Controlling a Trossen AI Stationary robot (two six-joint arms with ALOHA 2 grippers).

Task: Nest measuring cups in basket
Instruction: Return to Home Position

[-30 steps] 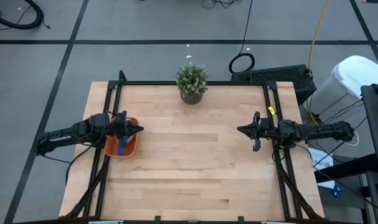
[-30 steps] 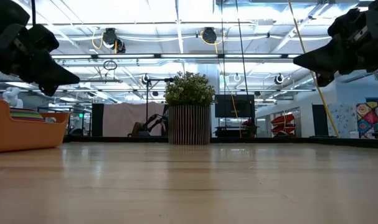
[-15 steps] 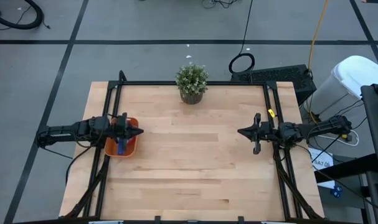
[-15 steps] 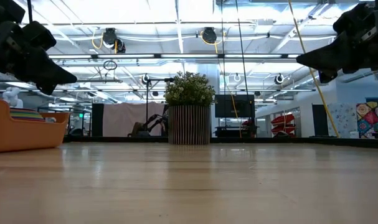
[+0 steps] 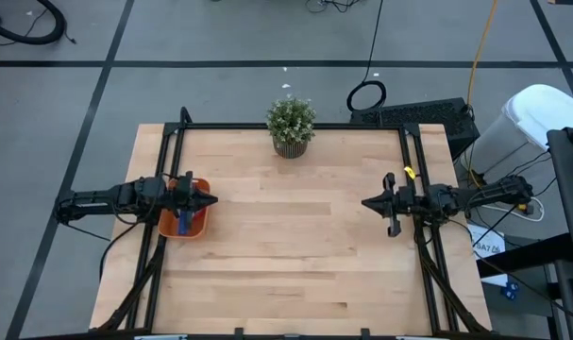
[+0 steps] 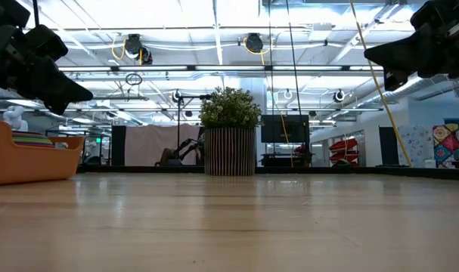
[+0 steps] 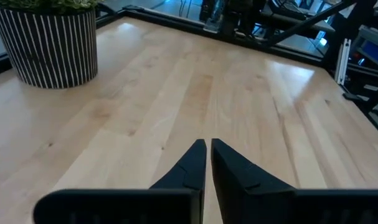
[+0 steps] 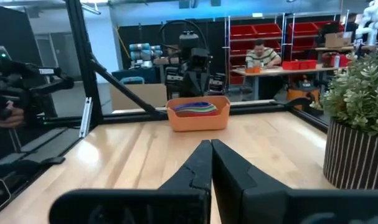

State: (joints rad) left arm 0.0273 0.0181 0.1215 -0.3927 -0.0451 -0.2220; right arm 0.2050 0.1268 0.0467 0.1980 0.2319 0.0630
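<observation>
The orange basket (image 5: 197, 225) sits at the table's left edge, seen also in the low view (image 6: 25, 155) and far off in the right wrist view (image 8: 198, 114). The measuring cups (image 8: 197, 107) lie stacked inside it, with coloured rims showing above its wall and a blue handle (image 5: 183, 223) pointing toward the near edge. My left gripper (image 5: 213, 199) hovers shut above the basket's right rim, pointing toward the table's middle (image 7: 208, 144). My right gripper (image 5: 365, 203) hangs shut in the air near the right edge, facing the basket (image 8: 211, 144).
A potted plant in a striped pot (image 5: 291, 126) stands at the middle of the far edge. Black frame rails (image 5: 413, 179) run along the left and right edges. Bare wood (image 5: 286, 246) lies between the two grippers. A person sits in the room beyond (image 8: 262, 55).
My left arm has swung a little so that it lies more squarely across the left edge; its gripper stays over the basket. My right gripper has tipped upward slightly and drifted toward the near edge. The basket and cups have not moved.
</observation>
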